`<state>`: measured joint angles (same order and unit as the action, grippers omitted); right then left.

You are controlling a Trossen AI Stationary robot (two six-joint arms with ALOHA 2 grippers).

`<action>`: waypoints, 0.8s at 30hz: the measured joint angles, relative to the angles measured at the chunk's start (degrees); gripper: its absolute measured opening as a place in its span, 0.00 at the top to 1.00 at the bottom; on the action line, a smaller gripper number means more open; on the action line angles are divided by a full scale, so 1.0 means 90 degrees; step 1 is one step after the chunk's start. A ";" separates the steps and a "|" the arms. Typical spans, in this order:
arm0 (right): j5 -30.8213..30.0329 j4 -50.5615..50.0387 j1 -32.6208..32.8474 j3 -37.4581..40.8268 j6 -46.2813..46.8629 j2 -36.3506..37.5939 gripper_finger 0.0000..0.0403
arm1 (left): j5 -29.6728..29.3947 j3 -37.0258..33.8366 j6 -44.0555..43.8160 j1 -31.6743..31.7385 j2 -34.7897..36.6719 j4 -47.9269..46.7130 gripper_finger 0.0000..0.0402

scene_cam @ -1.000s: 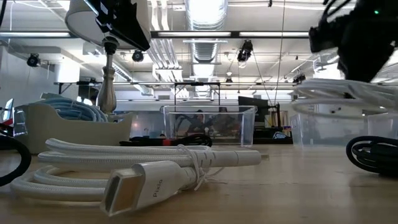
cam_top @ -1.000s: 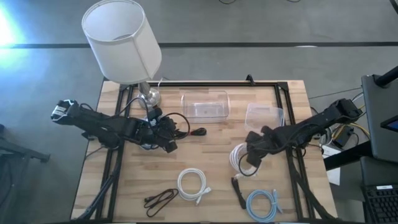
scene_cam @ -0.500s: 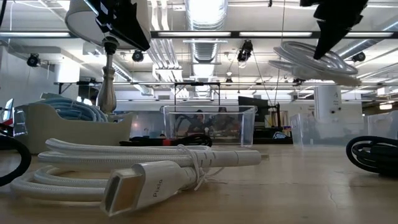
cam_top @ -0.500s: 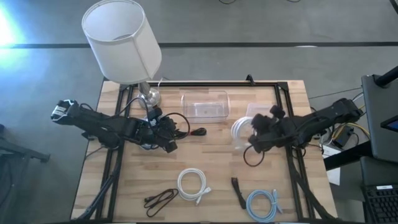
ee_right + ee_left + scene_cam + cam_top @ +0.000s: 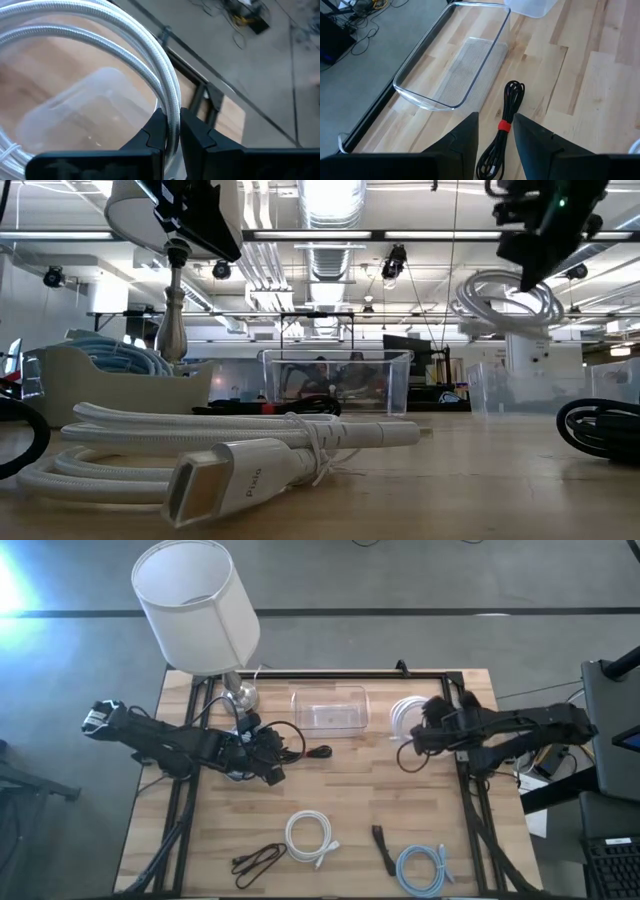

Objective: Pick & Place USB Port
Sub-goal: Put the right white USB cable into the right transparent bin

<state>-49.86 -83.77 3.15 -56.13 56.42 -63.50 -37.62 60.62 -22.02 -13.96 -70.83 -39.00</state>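
Observation:
My right gripper (image 5: pixel 424 730) (image 5: pixel 171 134) is shut on a coiled white cable (image 5: pixel 403 712) (image 5: pixel 505 300) and holds it in the air over a small clear container (image 5: pixel 75 110) (image 5: pixel 520 385) near the table's far right corner. My left gripper (image 5: pixel 278 758) (image 5: pixel 495 145) waits open at the table's left middle. A bundled black cable with a red tie (image 5: pixel 318 752) (image 5: pixel 506 115) lies flat on the wood just past its fingertips. A larger clear tray (image 5: pixel 330 708) (image 5: pixel 455 65) stands beyond that, near the far edge. My right gripper pinches the white coil's rim (image 5: pixel 172 112) between its two fingers, which lie across the strands. One strand or two, I cannot tell. The coil is lifted clear and hangs tilted below the gripper (image 5: pixel 540 240), above the small container.
A lamp with a white shade (image 5: pixel 195 605) stands at the far left corner. Near the table's near edge lie a second white cable (image 5: pixel 312 837), a thin black cable (image 5: pixel 258 860), a short black piece (image 5: pixel 382 848) and a light blue cable (image 5: pixel 425 865).
My right gripper has risen from the table's right middle and travelled toward the far edge, turning as it went. The white coil has gone with it, lifted clear of the wood, and now hangs over the small clear container.

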 joint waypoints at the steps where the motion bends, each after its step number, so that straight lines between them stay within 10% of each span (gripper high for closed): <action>1: -0.0035 0.0001 -0.0106 0.0120 0.0084 0.0059 0.93 | -0.0001 0.0000 0.0000 0.0000 0.0000 0.0000 0.69; 24: 0.0094 0.0025 -0.1276 0.1299 0.0657 -0.0487 0.93 | -0.0158 0.0000 0.0000 0.0000 0.0000 0.0002 0.69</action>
<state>-49.02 -83.55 -8.34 -44.45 62.33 -67.88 -39.05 60.62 -22.02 -13.96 -70.83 -38.98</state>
